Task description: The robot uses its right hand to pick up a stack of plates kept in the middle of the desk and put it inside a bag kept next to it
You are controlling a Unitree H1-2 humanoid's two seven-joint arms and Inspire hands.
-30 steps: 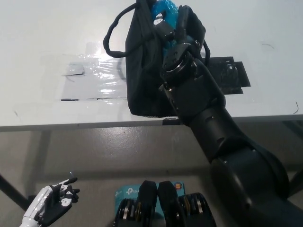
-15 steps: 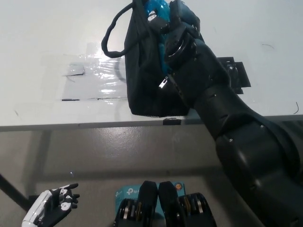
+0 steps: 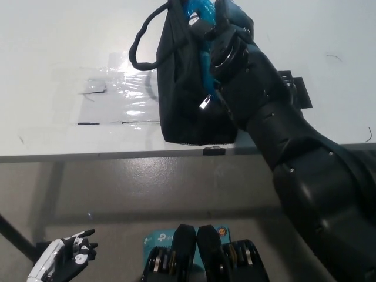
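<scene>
- Down at the lower left, below the worktop edge, the white left hand rests off the task; fingers spread apart, holding nothing.
- Next out: near edge of the white, flat worktop. A patch of clear glossy tape or film lies left of the bag, with a small grey tab at its left end.
- Black soft fabric bag stands just inside the near edge, mouth upward. Its looped black handle arcs out to the left. A small silver zip pull hangs on the front panel.
- Black flat bracket-like plate sits on the worktop to the right of the bag, partly hidden by the arm.
- Black right arm comes up from the lower right and crosses the bag's right side; the black right hand is at the bag's mouth.
- Stack of plates in bright blue plastic wrap shows at the mouth, touching the right hand, partly down inside the bag.
- Right fingers appear opened at the blue stack; the contact is partly hidden by the bag rim.
- Judgement: pickup and carry done, stack released in the bag. Left to do: withdraw the opened hand from the bag.
</scene>
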